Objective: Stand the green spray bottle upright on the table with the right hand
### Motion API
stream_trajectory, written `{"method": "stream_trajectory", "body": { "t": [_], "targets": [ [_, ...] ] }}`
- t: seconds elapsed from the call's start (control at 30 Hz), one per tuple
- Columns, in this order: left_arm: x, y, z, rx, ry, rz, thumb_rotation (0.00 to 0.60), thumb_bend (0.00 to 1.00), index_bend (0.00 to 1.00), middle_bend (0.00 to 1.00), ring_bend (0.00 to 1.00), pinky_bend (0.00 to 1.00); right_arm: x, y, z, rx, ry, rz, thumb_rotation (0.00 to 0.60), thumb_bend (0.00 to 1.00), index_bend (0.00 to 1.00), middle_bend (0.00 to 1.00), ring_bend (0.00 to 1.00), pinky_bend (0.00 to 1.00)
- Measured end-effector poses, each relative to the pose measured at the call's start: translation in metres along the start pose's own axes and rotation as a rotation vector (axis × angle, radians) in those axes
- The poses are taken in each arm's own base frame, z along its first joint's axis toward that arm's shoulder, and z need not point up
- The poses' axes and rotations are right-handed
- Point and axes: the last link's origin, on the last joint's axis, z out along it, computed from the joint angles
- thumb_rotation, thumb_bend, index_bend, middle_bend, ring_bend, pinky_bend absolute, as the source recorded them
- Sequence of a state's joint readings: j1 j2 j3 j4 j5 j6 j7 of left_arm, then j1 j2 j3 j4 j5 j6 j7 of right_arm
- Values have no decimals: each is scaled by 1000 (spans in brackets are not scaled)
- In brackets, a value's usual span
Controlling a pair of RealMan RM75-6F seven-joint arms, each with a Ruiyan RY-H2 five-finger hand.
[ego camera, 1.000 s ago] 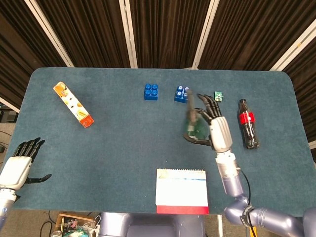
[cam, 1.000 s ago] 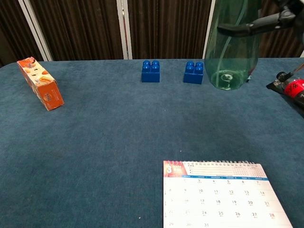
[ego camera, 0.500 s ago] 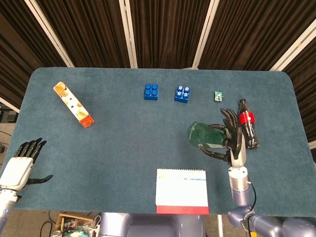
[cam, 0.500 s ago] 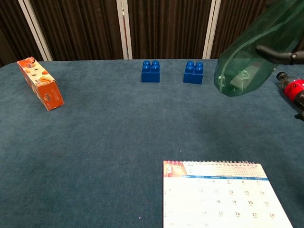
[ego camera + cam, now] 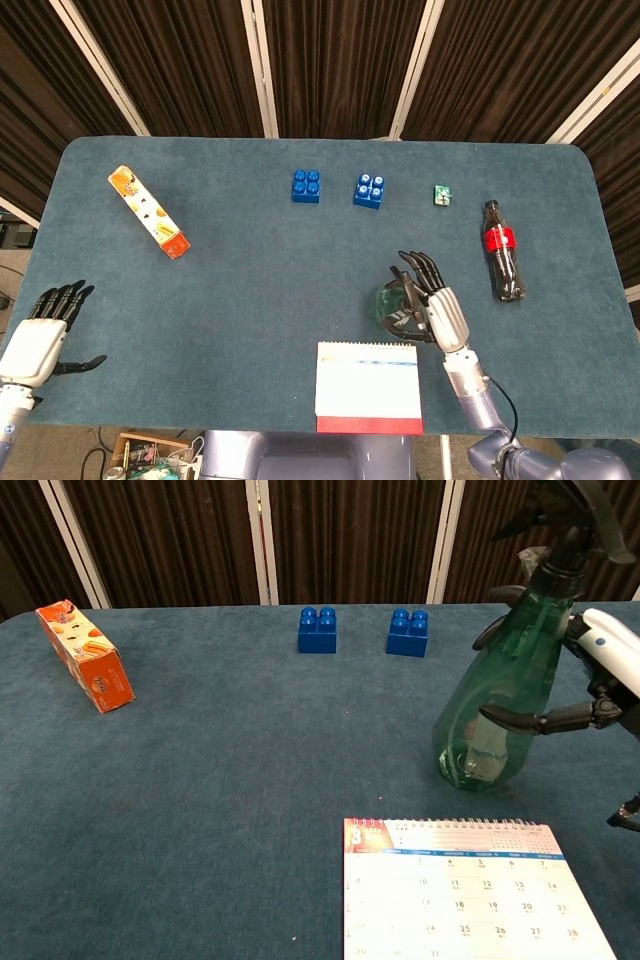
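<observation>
The green spray bottle (image 5: 497,695) is nearly upright, leaning slightly right, its black trigger head at the top. Its base is at the table surface just behind the calendar; I cannot tell whether it touches. My right hand (image 5: 598,676) grips the bottle's body from the right, thumb across its front, fingers behind it. From the head view, the bottle (image 5: 388,304) shows from above, with the right hand (image 5: 436,312) beside it. My left hand (image 5: 40,335) hangs off the table's front left edge, fingers apart and holding nothing.
A desk calendar (image 5: 368,385) lies at the front edge, just in front of the bottle. A cola bottle (image 5: 503,250) lies to the right. Two blue bricks (image 5: 307,185) (image 5: 369,190) and a small green item (image 5: 442,194) sit further back. An orange carton (image 5: 150,212) lies far left.
The right hand has carried the bottle from the back, near the bricks, toward the front and down. The bottle has gone from strongly tilted to nearly upright at the table. The left hand stayed still.
</observation>
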State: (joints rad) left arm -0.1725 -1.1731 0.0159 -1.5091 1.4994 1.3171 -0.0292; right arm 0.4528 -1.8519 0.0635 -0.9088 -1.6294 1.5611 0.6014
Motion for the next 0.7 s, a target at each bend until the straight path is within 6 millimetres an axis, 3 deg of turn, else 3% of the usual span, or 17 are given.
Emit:
{"method": "stream_trajectory", "body": {
  "t": [0.3, 0.4, 0.5, 0.63, 0.7],
  "targets": [
    [-2, 1, 2, -1, -7, 2, 600, 60, 0, 0, 0, 35, 5, 9, 2, -94, -93, -32, 600, 461, 919, 73, 0, 0],
    [-2, 2, 2, -2, -10, 0, 600, 60, 0, 0, 0, 35, 6, 12, 4, -111, -106, -43, 600, 452, 879, 62, 0, 0],
    [-2, 2, 2, -1, -12, 0, 600, 60, 0, 0, 0, 35, 8, 16, 7, -134, -128, -60, 600, 424, 719, 19, 0, 0],
    [-3, 2, 2, 1, -16, -2, 600, 60, 0, 0, 0, 35, 11, 21, 11, -170, -167, -86, 600, 357, 426, 0, 0, 0],
    [-3, 2, 3, 0, -15, -2, 600, 60, 0, 0, 0, 35, 17, 23, 13, -181, -178, -100, 600, 331, 349, 0, 0, 0]
  ]
}}
